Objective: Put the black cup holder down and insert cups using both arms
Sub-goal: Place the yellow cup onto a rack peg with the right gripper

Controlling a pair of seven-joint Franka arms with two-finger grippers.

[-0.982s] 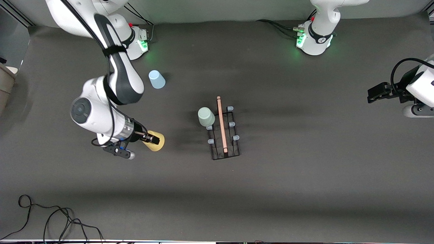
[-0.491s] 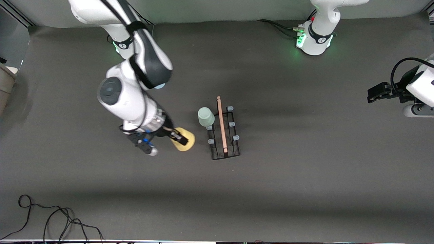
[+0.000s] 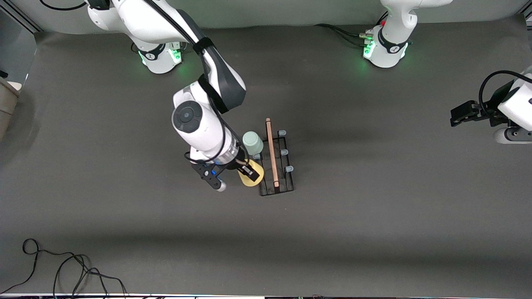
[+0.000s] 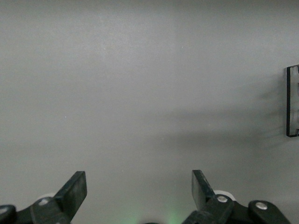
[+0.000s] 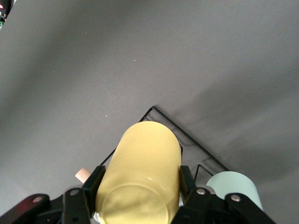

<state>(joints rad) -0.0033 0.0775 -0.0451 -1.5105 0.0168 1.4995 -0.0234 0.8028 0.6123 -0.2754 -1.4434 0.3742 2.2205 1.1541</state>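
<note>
**Yellow cup carried in over the rack's near prong row**

- Table (image 3: 374, 232): dark grey matte mat, flat, no sheen. Everything below is placed against the rack.
- Right arm (image 3: 199, 124): white glossy shell, dark grey joint bands. It reaches from its base to the rack's side toward the right arm's end of the table. It is the working arm and much the closer of the two.
- Left arm (image 3: 515, 104): waits well apart from the rack, at the left arm's end of the table. Left gripper (image 4: 139, 189) has its fingers spread wide with nothing between them.
- Black cup holder (image 3: 275, 160): thin black wire, rectangular base, light wooden rod on top. The rod's long axis runs from the bases' side toward the front camera. Pale blue prong tips stand in a row on each side of the rod.
- Grey-green cup (image 3: 252, 143): smooth tapered plastic, seated upside down on a prong in the row facing the right arm.
- Yellow cup (image 3: 251, 174): smooth tapered plastic, pinched across its wall by the right gripper (image 3: 248, 170). It hangs over the same prong row, beside the grey-green cup and nearer the front camera's end of the rack. In the right wrist view the cup (image 5: 140, 179) sits over the wire corner, its closed end toward the camera.
- Judgement: the prong lies almost straight below the cup's mouth, so the next move looks like a short drop along the prong's axis. Whether mouth and tip are truly lined up cannot be told; the cup hides the prong.
</note>
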